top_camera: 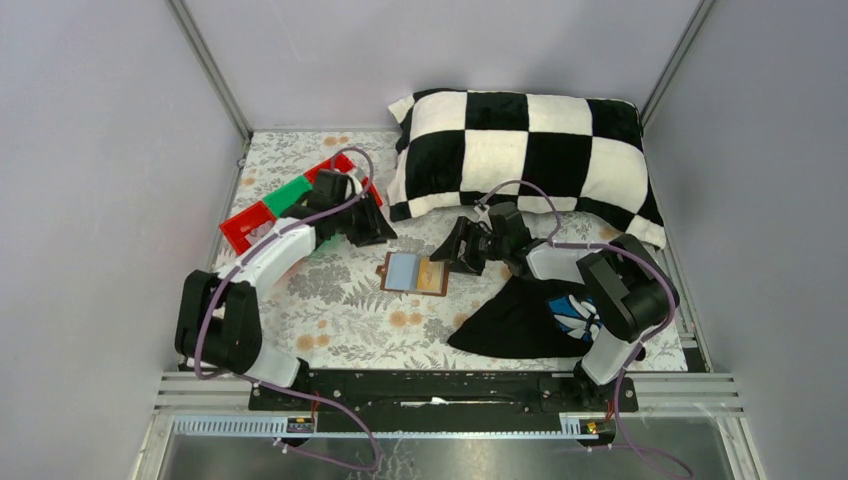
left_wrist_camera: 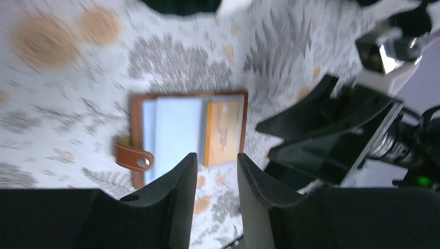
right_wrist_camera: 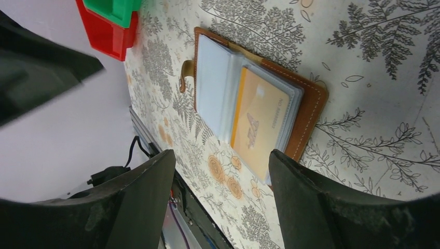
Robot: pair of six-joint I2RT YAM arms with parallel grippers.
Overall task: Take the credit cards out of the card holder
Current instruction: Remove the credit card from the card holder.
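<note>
The brown card holder lies open and flat on the floral cloth between both arms. Its left pocket panel shows a light blue-grey card, and a beige-orange credit card sits in the right pocket. My left gripper hovers just off the holder's left side in the top view, open with only tablecloth between its fingers. My right gripper is open wide, close to the holder's right edge, with the orange card in front of it. Neither gripper touches the holder.
Red and green trays lie at the back left behind the left arm. A checkered pillow fills the back right. A black cloth with a blue-white print lies under the right arm, near the front.
</note>
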